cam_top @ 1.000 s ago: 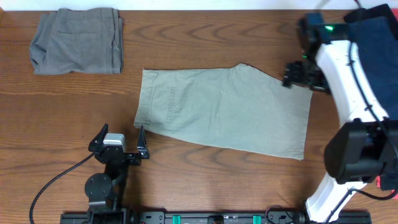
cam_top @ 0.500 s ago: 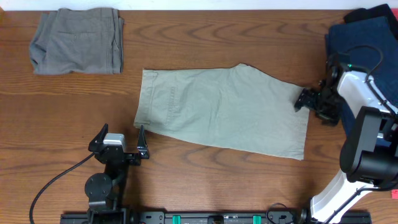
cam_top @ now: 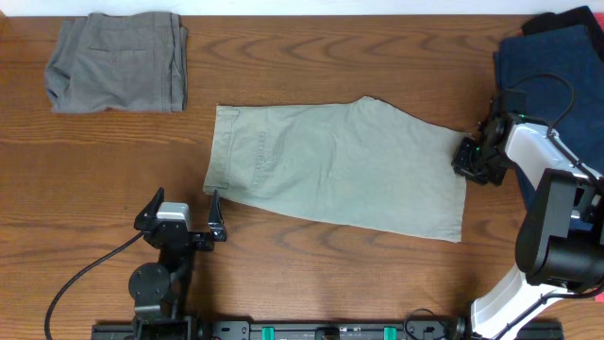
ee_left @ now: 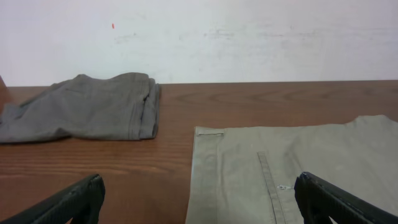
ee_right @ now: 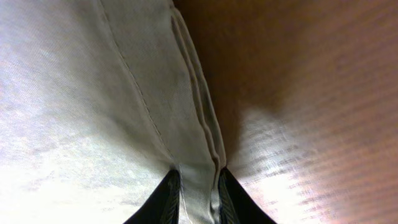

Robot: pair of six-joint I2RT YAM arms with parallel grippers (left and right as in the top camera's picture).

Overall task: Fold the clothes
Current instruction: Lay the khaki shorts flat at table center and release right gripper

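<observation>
the pale green shorts (cam_top: 340, 165) are lying flat in the middle of the bench (cam_top: 311, 283), waistband toward my left, seemingly doubled leg over leg. my right gripper (cam_top: 469, 156) is clenching the leg hem at their right edge, the stitched seam sitting between its tips. my left gripper (cam_top: 184, 215) is hanging released near the front edge, just beside the waistband corner. a grey garment (cam_top: 118, 61) is lying folded at the far left and a dark blue pile (cam_top: 552, 66) is waiting at the far right. i'm judging one piece done, this one half folded and the blue pile not yet started.
</observation>
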